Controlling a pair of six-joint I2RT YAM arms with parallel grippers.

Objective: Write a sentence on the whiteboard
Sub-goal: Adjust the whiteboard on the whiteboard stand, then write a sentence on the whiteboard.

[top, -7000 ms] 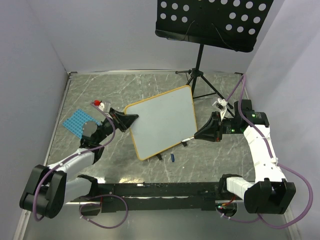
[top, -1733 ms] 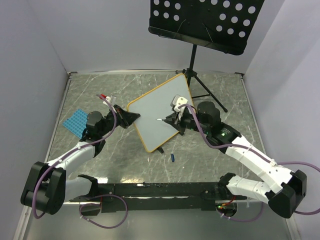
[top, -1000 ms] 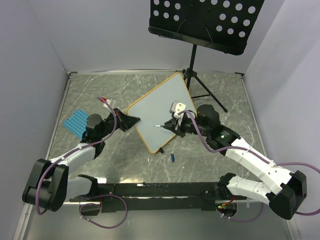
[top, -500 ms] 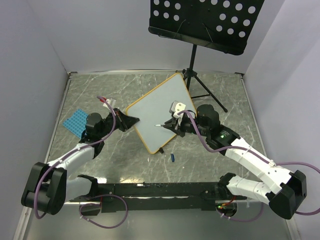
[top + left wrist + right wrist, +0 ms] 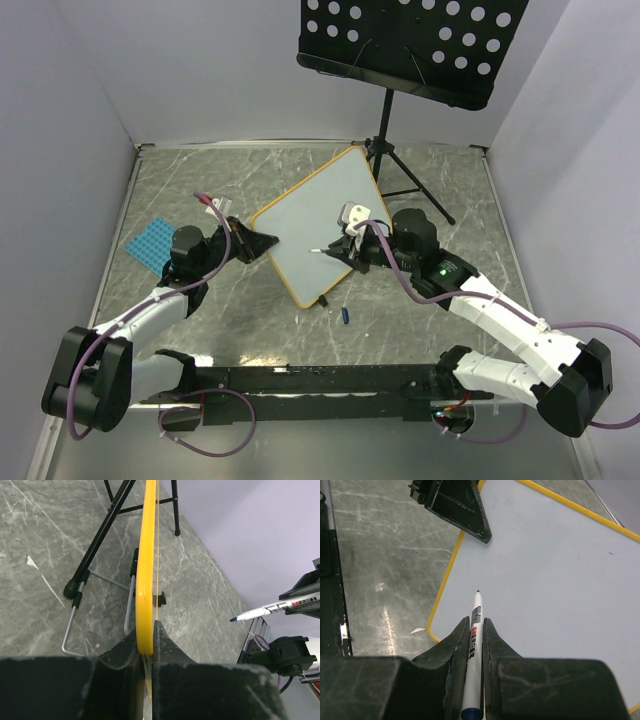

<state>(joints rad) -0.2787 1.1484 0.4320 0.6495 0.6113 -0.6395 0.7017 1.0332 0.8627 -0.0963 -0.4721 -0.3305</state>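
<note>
The whiteboard [image 5: 322, 220] has a yellow-orange frame and stands tilted on black clip feet. My left gripper [image 5: 262, 242] is shut on its left edge; the left wrist view shows the frame edge-on [image 5: 146, 565] between the jaws of that gripper [image 5: 148, 630]. My right gripper [image 5: 345, 252] is shut on a white marker [image 5: 476, 622] with its tip bare. The tip hovers well away from the board's face [image 5: 560, 575], near the lower left corner. The face is blank; no sentence shows on it.
A black perforated music stand [image 5: 405, 45] stands behind the board, and its tripod legs [image 5: 100, 545] reach near the board's back. A blue dotted mat [image 5: 155, 245] lies at the left. A small blue cap [image 5: 345, 315] lies in front of the board.
Since seven seconds ago my right arm has swung from the board's right edge to in front of its face, holding the marker. Over the last second almost nothing moves.
</note>
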